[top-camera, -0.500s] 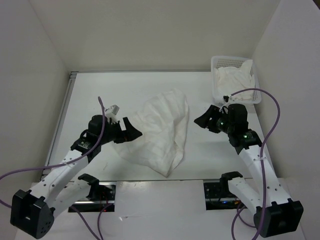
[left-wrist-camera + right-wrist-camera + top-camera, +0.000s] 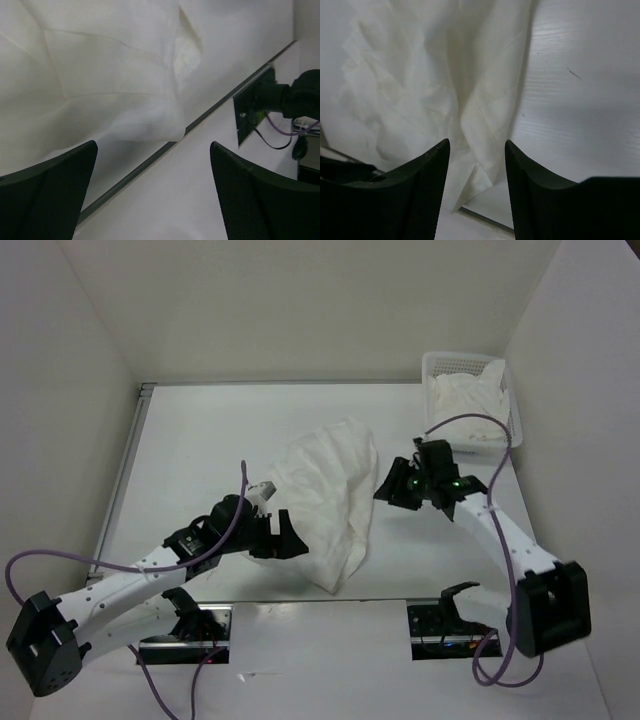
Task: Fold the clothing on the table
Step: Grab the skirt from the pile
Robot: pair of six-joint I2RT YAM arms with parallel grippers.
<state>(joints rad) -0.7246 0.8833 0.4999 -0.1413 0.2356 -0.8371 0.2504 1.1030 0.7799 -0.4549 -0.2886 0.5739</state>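
Top external: I am reading the thin wrinkled white fabric garment (image 2: 330, 495) as limp, light | I am favouring its near hem corners | left gripper (image 2: 288, 538) gaping, empty | right gripper (image 2: 385, 490) standing half-open, empty

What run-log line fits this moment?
left gripper: open, beside clothing's left edge | right gripper: open, beside right edge | clothing: crumpled on table

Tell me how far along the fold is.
Done: nothing yet; the clothing lies rumpled and unfolded on the table. In hand: the left gripper, open, sits at its near-left edge and the right gripper, open, at its right edge, neither holding fabric. Left: grasp the edges, then make every fold.
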